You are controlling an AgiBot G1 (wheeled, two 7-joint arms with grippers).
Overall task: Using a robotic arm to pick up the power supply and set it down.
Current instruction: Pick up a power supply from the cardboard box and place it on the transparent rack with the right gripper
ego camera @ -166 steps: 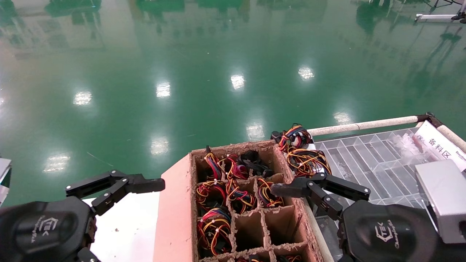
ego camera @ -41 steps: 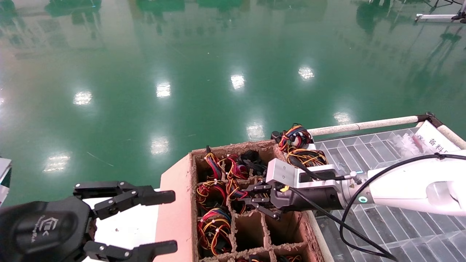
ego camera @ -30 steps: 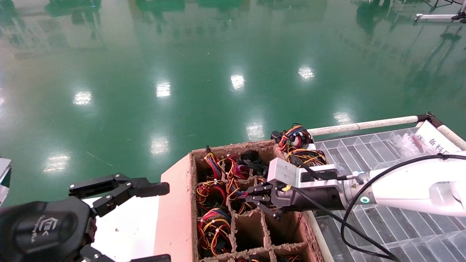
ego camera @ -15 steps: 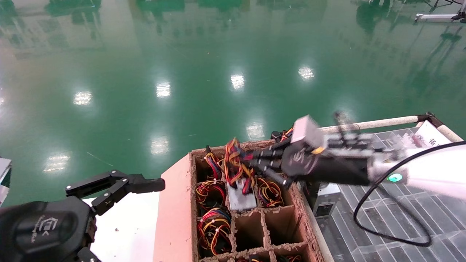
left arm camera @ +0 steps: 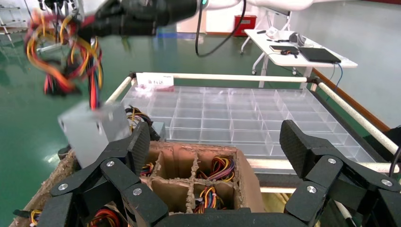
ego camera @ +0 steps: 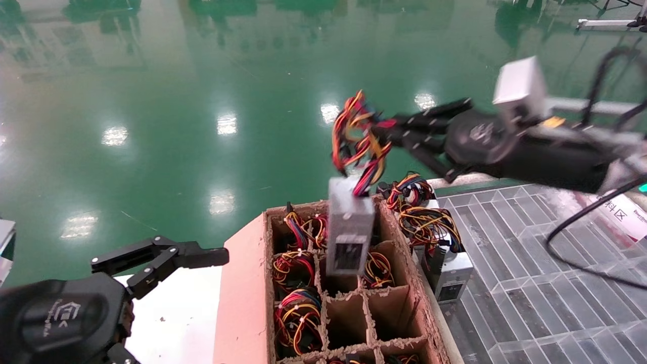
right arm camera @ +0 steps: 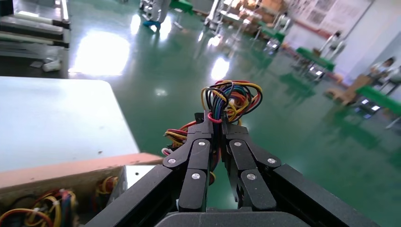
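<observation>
Your right gripper [ego camera: 386,132] is pinched tight on the wire bundle [ego camera: 358,139] of the power supply [ego camera: 349,231]. In the right wrist view the two black fingers [right arm camera: 198,156] press together with the coloured wires squeezed between them. The grey metal box hangs from those wires in the air, just above the cardboard box [ego camera: 242,298] with its little square pockets. It touches nothing but its own wires. From the box, your gripper sits up at about 1 o'clock.

Your left gripper [ego camera: 162,258] waits low at 8 o'clock from the cardboard box, over the white table [ego camera: 177,313]. Its fingers are spread wide apart and hold nothing.

More wire bundles fill the far pockets. Another power supply [ego camera: 451,275] stands on the clear tray [ego camera: 530,263], right beside the cardboard box at 3 o'clock.

The hanging box and the moving arm [ego camera: 546,146] look smeared. The arm runs off the right edge. The wrist view hides part of the metal box behind the fingers.
</observation>
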